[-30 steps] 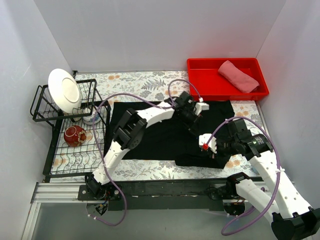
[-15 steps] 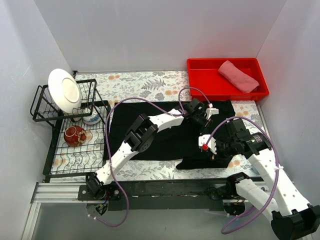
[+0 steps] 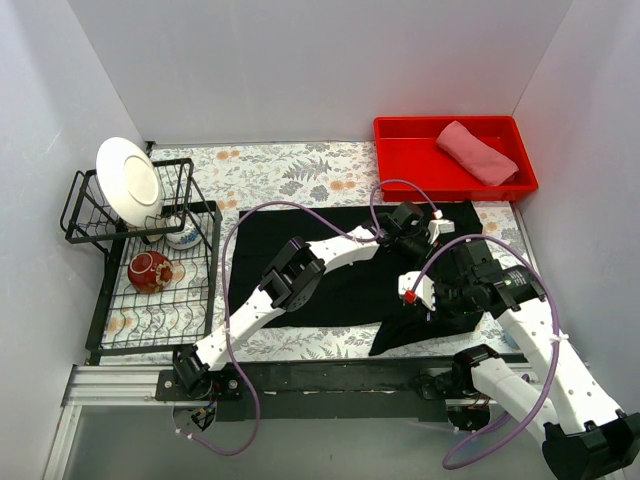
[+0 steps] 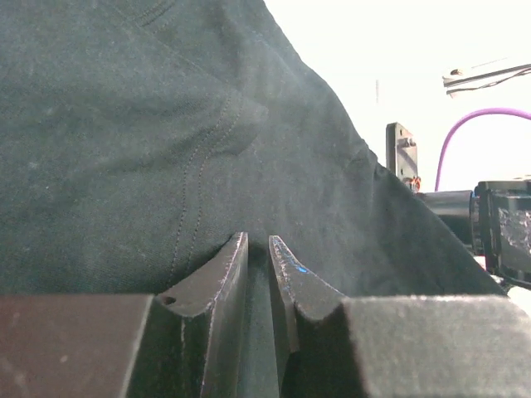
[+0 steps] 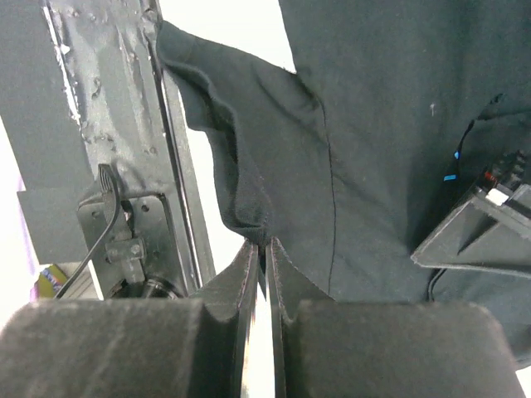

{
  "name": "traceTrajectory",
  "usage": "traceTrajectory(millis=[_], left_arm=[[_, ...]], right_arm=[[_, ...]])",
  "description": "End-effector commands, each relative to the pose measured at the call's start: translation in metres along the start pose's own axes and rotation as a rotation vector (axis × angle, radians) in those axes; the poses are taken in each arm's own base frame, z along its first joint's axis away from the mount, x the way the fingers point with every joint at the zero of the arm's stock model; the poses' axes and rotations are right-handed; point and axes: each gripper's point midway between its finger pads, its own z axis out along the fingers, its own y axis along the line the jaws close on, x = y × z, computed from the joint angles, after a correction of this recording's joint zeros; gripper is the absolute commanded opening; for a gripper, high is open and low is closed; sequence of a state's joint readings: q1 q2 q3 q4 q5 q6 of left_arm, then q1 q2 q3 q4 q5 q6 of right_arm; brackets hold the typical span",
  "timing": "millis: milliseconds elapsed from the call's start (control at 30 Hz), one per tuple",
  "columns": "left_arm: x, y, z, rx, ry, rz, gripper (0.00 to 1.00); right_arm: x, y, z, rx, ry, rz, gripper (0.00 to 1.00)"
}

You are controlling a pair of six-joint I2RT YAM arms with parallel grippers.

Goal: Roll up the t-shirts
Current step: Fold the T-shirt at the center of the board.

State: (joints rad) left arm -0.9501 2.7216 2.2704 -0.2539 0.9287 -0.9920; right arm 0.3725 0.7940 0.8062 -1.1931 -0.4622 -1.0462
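The black t-shirt [image 3: 255, 255] lies spread on the floral table, bunched at its right end. My left gripper [image 3: 410, 232] is down on its far right part. In the left wrist view the black t-shirt [image 4: 124, 124] tents up to my left gripper [image 4: 258, 240], whose jaws are nearly closed with cloth between them. My right gripper [image 3: 438, 308] holds the near right corner. In the right wrist view my right gripper [image 5: 265, 243] is shut on a hem fold of the black t-shirt [image 5: 390, 124], lifted above the table edge. The salmon-pink t-shirt [image 3: 477, 150] lies rolled in the red bin [image 3: 405, 160].
A black wire dish rack [image 3: 140, 300] stands at the left with a white plate [image 3: 128, 180] and a red bowl [image 3: 150, 270]. Purple cables [image 3: 300, 207] arc over the shirt. White walls close in the table on three sides.
Both grippers have dragged the black t-shirt to the right. Its left edge slid right, and its near right corner now reaches toward the front edge. The left jaws have parted slightly.
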Motion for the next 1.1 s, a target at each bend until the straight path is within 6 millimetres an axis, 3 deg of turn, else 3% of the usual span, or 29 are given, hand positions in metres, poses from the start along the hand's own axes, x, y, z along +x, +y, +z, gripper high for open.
traceTrajectory(millis=[0, 67, 167, 200, 267, 333, 400, 433, 500, 533, 567, 633, 667, 733, 767, 800, 833, 867, 900, 967, 1000, 1067], left_arm=[[-0.001, 0.000, 0.024, -0.016, -0.010, 0.051, 0.21], [-0.019, -0.016, 0.019, -0.014, -0.038, 0.093, 0.26], [-0.042, -0.026, -0.003, -0.051, -0.080, 0.119, 0.34], [-0.052, -0.036, -0.018, -0.063, -0.099, 0.117, 0.38], [-0.066, -0.035, -0.050, -0.093, -0.134, 0.083, 0.45], [-0.067, -0.035, -0.090, -0.130, -0.148, 0.053, 0.48], [-0.042, -0.022, -0.121, -0.163, -0.113, -0.036, 0.48], [-0.050, -0.043, -0.144, -0.171, -0.135, -0.011, 0.48], [-0.035, -0.044, -0.179, -0.226, -0.110, -0.025, 0.48], [-0.028, -0.057, -0.198, -0.256, -0.098, -0.010, 0.48], [-0.002, -0.060, -0.215, -0.292, -0.012, 0.016, 0.48], [0.027, -0.060, -0.248, -0.356, 0.059, 0.047, 0.47], [0.063, -0.072, -0.270, -0.390, 0.145, 0.089, 0.47], [0.103, -0.077, -0.304, -0.463, 0.235, 0.121, 0.47], [0.134, -0.082, -0.323, -0.529, 0.298, 0.147, 0.47], [0.148, -0.084, -0.338, -0.554, 0.351, 0.245, 0.47], [0.165, -0.087, -0.348, -0.577, 0.394, 0.271, 0.47], [0.200, -0.085, -0.360, -0.602, 0.498, 0.273, 0.47], [0.208, -0.096, -0.374, -0.631, 0.516, 0.374, 0.47], [0.239, -0.100, -0.390, -0.657, 0.609, 0.415, 0.47], [0.267, -0.101, -0.399, -0.678, 0.671, 0.422, 0.47], [0.288, -0.099, -0.407, -0.697, 0.725, 0.468, 0.46]], right_arm=[[-0.008, -0.004, -0.015, 0.028, 0.008, 0.012, 0.01], [-0.010, -0.005, -0.019, 0.041, 0.006, 0.016, 0.01], [-0.010, -0.007, -0.019, 0.063, 0.002, 0.023, 0.01], [-0.012, -0.009, -0.020, 0.076, -0.007, 0.015, 0.01], [-0.013, -0.011, -0.021, 0.091, -0.011, 0.019, 0.01], [-0.015, -0.012, -0.022, 0.103, -0.021, 0.014, 0.01], [-0.014, -0.012, -0.022, 0.116, -0.026, 0.008, 0.01], [-0.013, -0.013, -0.022, 0.128, -0.026, 0.003, 0.01], [-0.013, -0.014, -0.024, 0.154, -0.029, 0.003, 0.01], [-0.013, -0.017, -0.026, 0.174, -0.028, 0.000, 0.01], [-0.012, -0.018, -0.026, 0.187, -0.029, 0.007, 0.01], [-0.012, -0.016, -0.027, 0.213, -0.041, 0.035, 0.01], [-0.012, -0.017, -0.027, 0.224, -0.051, 0.045, 0.01], [-0.010, -0.013, -0.024, 0.231, -0.065, 0.082, 0.01], [-0.009, -0.013, -0.023, 0.236, -0.068, 0.088, 0.01], [-0.008, -0.012, -0.023, 0.239, -0.072, 0.097, 0.01], [-0.007, -0.011, -0.021, 0.241, -0.072, 0.102, 0.01], [-0.005, -0.010, -0.020, 0.239, -0.067, 0.106, 0.01], [-0.005, -0.010, -0.020, 0.239, -0.068, 0.103, 0.01], [-0.005, -0.011, -0.020, 0.240, -0.062, 0.099, 0.01], [-0.006, -0.013, -0.021, 0.243, -0.064, 0.097, 0.01], [-0.008, -0.015, -0.021, 0.246, -0.066, 0.092, 0.01]])
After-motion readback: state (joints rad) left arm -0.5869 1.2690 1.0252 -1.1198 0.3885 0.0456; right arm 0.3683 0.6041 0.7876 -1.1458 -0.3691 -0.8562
